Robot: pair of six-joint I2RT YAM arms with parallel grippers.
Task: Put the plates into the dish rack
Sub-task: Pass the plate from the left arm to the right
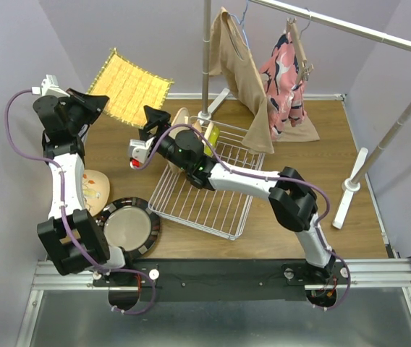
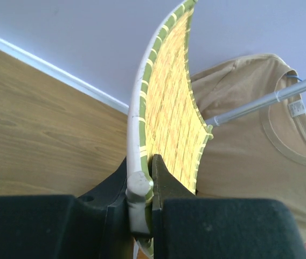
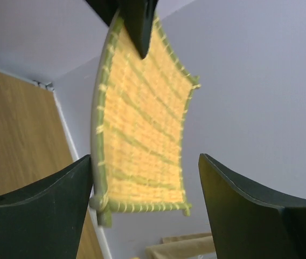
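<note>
Closest to our left wrist lens, the left gripper [image 2: 140, 168] has its jaws pinched narrow on the pale edge of the yellow woven mat [image 2: 169, 108], which stands on edge above the tabletop [image 2: 40, 135]. Behind the mat hangs a tan shirt [image 2: 250, 162].

Our right gripper [image 3: 145, 157] has its jaws spread wide and holds nothing. The mat's lower corner sits between them, its pale edge just beside the left finger; we cannot tell whether they touch.

From above, we see both grippers meeting at the far left. Two plates lie flat by the left arm: a tan floral plate [image 1: 94, 189] and a dark-rimmed silvery plate [image 1: 128, 225], just left of the dish rack [image 1: 213, 210]. At the rack's far end a cream plate [image 1: 181, 119] stands on edge, a lime-green plate [image 1: 211, 134] beside it, both partly hidden by the right arm.
</note>
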